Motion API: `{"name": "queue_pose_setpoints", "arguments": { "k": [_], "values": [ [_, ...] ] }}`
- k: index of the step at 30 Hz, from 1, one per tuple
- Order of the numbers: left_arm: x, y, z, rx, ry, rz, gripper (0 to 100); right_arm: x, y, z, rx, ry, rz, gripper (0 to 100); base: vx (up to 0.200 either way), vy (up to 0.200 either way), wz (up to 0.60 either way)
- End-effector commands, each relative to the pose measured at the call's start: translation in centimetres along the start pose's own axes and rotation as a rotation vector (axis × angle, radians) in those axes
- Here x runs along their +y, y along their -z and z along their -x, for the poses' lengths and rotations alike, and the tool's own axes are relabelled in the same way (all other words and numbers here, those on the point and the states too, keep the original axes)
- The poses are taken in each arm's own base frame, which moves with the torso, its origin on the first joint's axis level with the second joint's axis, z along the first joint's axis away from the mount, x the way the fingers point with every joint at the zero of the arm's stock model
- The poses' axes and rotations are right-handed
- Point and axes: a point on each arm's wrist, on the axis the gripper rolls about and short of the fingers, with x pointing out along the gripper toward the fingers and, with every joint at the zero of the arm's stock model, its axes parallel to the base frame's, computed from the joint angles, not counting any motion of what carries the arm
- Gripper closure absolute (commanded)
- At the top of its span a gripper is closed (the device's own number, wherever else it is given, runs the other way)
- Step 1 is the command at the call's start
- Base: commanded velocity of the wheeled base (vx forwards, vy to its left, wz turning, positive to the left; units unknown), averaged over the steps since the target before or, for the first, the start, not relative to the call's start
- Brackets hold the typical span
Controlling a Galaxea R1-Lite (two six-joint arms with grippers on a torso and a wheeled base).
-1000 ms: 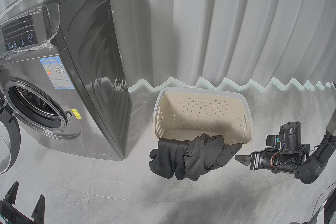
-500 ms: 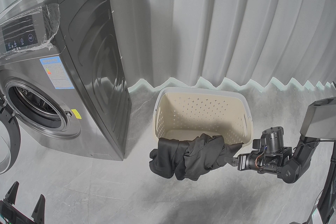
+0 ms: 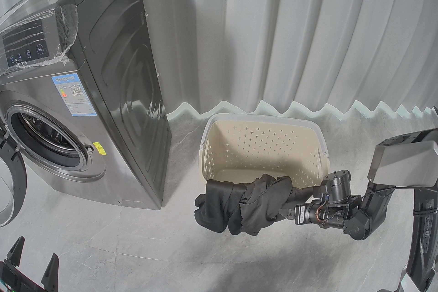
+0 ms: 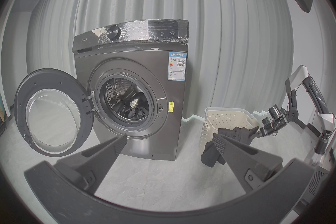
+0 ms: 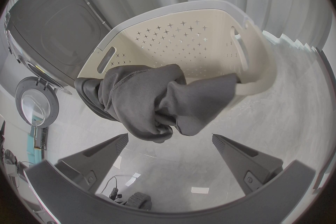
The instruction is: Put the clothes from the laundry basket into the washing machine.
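Right gripper (image 5: 168, 137), jaws spread and empty, has advanced from 3 o'clock to the dark grey crumpled garment (image 3: 246, 204) draped at 6 o'clock over the cream perforated plastic laundry basket (image 3: 264, 117). Grasp looks imminent.

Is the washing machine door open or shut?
Open. The door hangs swung aside from the washing machine, and its drum shows through the opening.

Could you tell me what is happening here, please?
The right gripper, jaws open, sits beside the dark garment draped over the front rim of the laundry basket, not yet gripping it. The washing machine stands to the left with its door open and dark clothes already in the drum. The left gripper is open and empty.
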Motion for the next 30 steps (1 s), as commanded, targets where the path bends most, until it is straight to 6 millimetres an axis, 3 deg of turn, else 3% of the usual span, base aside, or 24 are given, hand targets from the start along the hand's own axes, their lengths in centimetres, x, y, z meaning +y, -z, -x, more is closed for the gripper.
{"name": "queue_pose_setpoints", "arguments": {
  "k": [1,29,30],
  "values": [
    [0.0,0.5,0.0,-0.001,0.0,0.002,0,0.4,0.4,-1.2,0.002,-0.014,0.009,0,0.0,0.0,0.0],
    [0.0,0.5,0.0,0.0,0.0,0.002,0,1.4,-1.3,-5.8,-0.082,-0.046,0.016,0,0.0,0.0,0.0],
    [0.0,0.5,0.0,0.0,0.0,0.002,0,1.4,-1.3,-5.9,-0.084,-0.047,0.014,100,0.0,0.0,0.0]
  ]
}}
